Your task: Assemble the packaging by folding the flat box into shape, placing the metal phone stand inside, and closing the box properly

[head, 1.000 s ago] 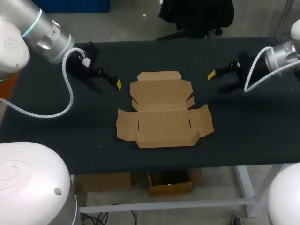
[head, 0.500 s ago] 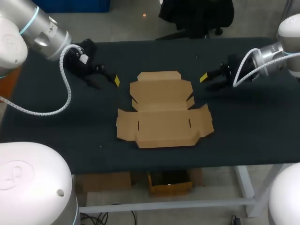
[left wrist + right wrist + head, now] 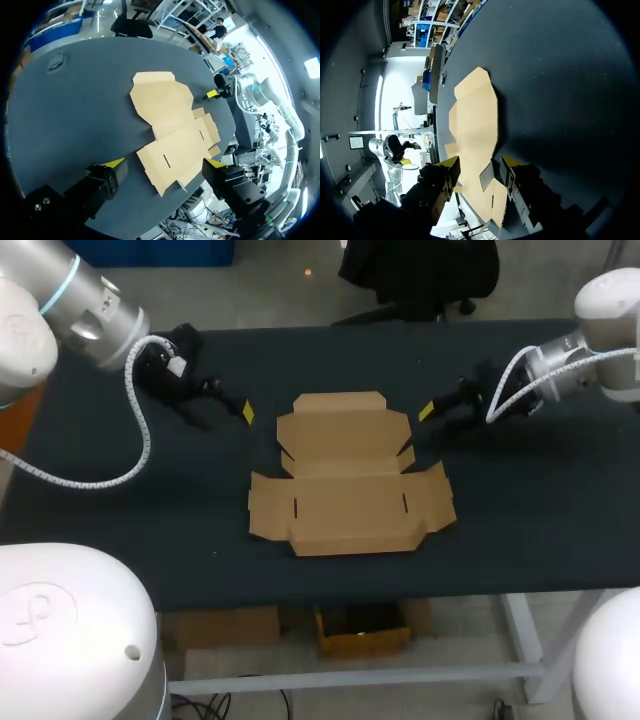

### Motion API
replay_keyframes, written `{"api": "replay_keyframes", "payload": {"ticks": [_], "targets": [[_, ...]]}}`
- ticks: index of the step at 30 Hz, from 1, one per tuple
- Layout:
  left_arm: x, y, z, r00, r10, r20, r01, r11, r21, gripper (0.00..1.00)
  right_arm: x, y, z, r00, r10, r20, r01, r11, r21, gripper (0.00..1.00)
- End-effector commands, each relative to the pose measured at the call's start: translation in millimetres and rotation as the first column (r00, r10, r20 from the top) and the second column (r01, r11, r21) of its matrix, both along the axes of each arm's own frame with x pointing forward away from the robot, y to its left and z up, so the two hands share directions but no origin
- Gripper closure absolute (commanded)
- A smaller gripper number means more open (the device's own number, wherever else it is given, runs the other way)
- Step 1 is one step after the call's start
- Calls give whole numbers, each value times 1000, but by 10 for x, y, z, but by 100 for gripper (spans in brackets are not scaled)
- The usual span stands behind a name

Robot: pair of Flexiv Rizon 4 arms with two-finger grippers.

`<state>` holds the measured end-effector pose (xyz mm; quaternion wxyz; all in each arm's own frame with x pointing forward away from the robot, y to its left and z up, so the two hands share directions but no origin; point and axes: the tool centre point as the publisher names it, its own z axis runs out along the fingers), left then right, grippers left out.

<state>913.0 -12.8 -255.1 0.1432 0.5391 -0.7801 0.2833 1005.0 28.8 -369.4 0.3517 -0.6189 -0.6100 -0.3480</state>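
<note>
A flat, unfolded cardboard box lies in the middle of the black table, with small side flaps slightly raised. My left gripper hovers off the box's far left corner; in the left wrist view its gripper is open wide and empty, with the box ahead of it. My right gripper hangs just off the box's far right corner. In the right wrist view its gripper is open at a narrower gap, holding nothing, with the box ahead. What looks like the metal phone stand shows on the table's far left in the left wrist view.
The black table is bare to the right of the box. From the left wrist view my right gripper shows beyond the box. From the right wrist view my left gripper shows past the box's far side.
My right arm has moved left toward the box's far right corner, and its fingers have drawn closer together. My left arm shifted slightly away and has since stayed put.
</note>
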Motion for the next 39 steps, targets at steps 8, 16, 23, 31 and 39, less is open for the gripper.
{"api": "replay_keyframes", "payload": {"ticks": [8,16,23,31,39], "targets": [[-8,51,-32,1000,5,-3,-5,1000,-8,0,53,53,-75,1000,-15,-12,14,998,-67,51],[-10,66,-44,1000,5,-4,-5,1000,-12,0,136,81,-223,999,-21,-30,17,994,-104,50],[-12,85,-55,1000,6,-4,-6,1000,-15,0,209,119,-321,999,-23,-50,19,997,-81,50],[-12,101,-57,1000,7,-1,-7,1000,-17,0,267,192,-395,997,-29,-66,24,998,-64,51],[-5,117,-82,1000,8,-2,-8,1000,-20,0,330,323,-360,998,-16,-57,13,999,-41,51]]}}
